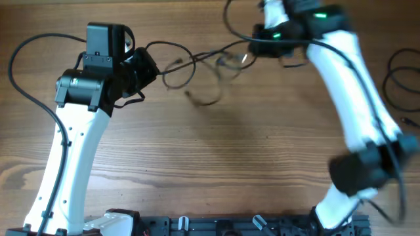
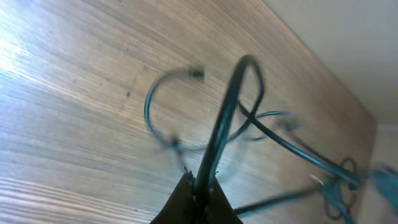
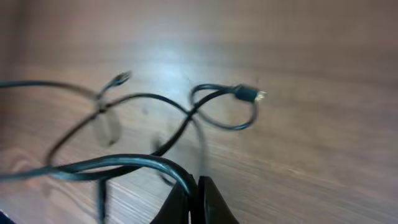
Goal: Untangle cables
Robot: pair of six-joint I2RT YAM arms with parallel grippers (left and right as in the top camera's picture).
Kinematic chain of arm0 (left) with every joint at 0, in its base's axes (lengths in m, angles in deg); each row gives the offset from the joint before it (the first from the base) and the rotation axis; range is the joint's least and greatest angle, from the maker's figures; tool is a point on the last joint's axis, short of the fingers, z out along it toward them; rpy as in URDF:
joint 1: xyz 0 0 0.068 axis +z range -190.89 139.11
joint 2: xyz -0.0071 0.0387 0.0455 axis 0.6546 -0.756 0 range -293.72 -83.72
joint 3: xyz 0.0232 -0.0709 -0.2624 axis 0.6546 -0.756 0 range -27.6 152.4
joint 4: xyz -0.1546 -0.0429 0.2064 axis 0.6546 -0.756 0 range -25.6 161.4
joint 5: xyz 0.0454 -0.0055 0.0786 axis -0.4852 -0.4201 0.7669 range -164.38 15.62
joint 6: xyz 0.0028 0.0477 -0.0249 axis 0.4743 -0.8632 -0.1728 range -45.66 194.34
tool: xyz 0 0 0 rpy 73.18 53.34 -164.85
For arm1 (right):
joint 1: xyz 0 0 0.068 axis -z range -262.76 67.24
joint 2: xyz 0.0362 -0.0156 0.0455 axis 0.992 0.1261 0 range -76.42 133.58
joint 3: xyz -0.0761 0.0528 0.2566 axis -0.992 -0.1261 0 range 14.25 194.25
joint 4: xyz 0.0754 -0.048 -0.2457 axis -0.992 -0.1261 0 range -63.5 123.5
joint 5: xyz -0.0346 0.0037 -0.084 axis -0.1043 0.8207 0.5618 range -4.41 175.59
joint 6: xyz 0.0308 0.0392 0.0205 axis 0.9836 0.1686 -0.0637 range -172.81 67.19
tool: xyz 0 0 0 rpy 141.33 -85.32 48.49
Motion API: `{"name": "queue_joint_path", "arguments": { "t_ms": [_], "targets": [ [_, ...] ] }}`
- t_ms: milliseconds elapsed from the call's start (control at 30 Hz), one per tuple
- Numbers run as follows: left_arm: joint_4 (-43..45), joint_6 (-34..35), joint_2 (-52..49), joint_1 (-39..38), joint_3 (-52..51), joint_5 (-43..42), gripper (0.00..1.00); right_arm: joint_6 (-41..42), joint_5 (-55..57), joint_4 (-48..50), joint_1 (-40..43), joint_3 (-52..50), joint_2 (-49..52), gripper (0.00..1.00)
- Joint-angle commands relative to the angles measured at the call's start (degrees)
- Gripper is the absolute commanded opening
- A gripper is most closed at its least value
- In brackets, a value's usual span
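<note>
Thin black cables (image 1: 197, 65) hang in loose loops between my two grippers, lifted above the wooden table. My left gripper (image 1: 146, 65) is shut on one cable strand, seen rising from its jaws (image 2: 199, 186) into a bend (image 2: 245, 68). My right gripper (image 1: 259, 40) is shut on another strand, which curves into its jaws (image 3: 194, 186). A loop with a small plug end (image 3: 249, 94) hangs ahead of the right gripper. Another plug end (image 2: 194, 73) shows in the left wrist view. The cables are blurred with motion.
Another black cable (image 1: 400, 78) lies in loops at the table's right edge. The thicker arm wire (image 1: 26, 72) curves at the left. The arm bases (image 1: 230, 226) stand along the front edge.
</note>
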Motion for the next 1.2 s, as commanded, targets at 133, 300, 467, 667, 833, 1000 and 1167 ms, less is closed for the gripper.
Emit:
{"name": "queue_joint_path", "arguments": {
  "t_ms": [133,300,467,667,833,1000,1167],
  "targets": [
    [-3.50,0.50,0.55,6.12,-0.15,9.73,0.04,6.45,31.10,-5.77,8.11,0.02,-4.46,0.04],
    [-3.45,0.52,0.52,6.05,-0.33,6.60,0.04,6.97,26.32,-4.83,7.98,-14.43,-3.61,0.04],
    [-3.41,0.50,-2.64,4.50,-0.35,3.15,0.04,-6.23,8.09,-3.52,7.98,-23.10,-3.61,0.34],
    [-2.99,0.42,-6.71,2.54,-0.35,1.11,0.04,-18.99,-4.15,-4.42,4.11,-21.16,-3.67,0.64],
    [-1.86,0.04,-6.86,2.56,-0.35,-0.90,0.04,-23.93,-5.07,-5.14,-2.27,-14.36,-3.67,0.89],
    [2.64,-4.70,-6.84,2.49,-0.35,-15.26,0.04,-23.87,-8.94,6.62,-5.42,-13.46,-3.50,0.94],
    [-0.74,-4.22,-6.86,2.78,-0.35,-13.20,0.04,-23.93,-8.50,25.51,-8.41,-14.23,2.86,0.93]
  ]
}}
